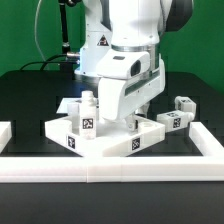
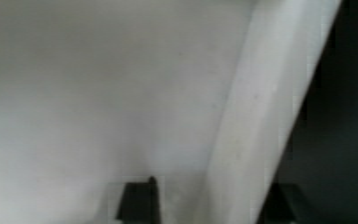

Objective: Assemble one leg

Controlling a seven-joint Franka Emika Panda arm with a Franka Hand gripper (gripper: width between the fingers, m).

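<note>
While the gripper (image 2: 213,203) sits low over the panel (image 1: 110,142), the leg (image 1: 88,104) stands upright on it, toward the exterior view's left.
Fingertips (image 2: 137,200) apart w/ a white edge between; clamped or not, can't tell. Prob. closing on the panel's edge to turn or move it.

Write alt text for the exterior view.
A white robot arm bends low over a large flat white plastic panel with square tag markers on a black table. A small stubby white plastic post stands upright on the panel; similar posts lie at the exterior view's right.
</note>
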